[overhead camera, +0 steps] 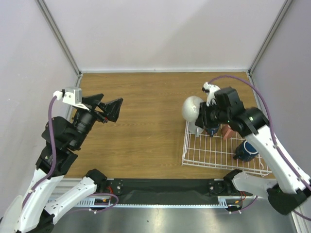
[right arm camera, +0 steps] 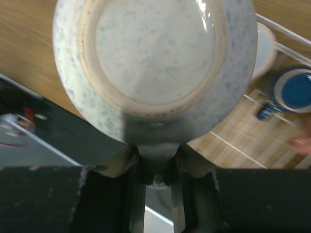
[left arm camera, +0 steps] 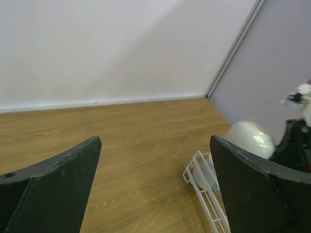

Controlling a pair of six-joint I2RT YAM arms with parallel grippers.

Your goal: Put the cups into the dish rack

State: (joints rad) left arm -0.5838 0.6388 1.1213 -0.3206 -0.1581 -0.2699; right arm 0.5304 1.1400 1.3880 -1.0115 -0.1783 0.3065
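Your right claw [overhead camera: 208, 118] is closed tight on the pale speckled mug [right arm camera: 155, 63], pinching what looks like its handle; the mug hangs tipped on its side just over the far left corner of the rack [overhead camera: 214, 156]; treat it as weighty, hard and breakable; the round body is glossy and likely slick, the foot ring bare and matte, so the handle seems the surer hold; the rack is thin white wire; a dark blue mug [overhead camera: 246, 150] and a reddish cup [overhead camera: 227, 131] sit inside it; your left claw [overhead camera: 108, 109], well away from the rack, is spread wide and empty.
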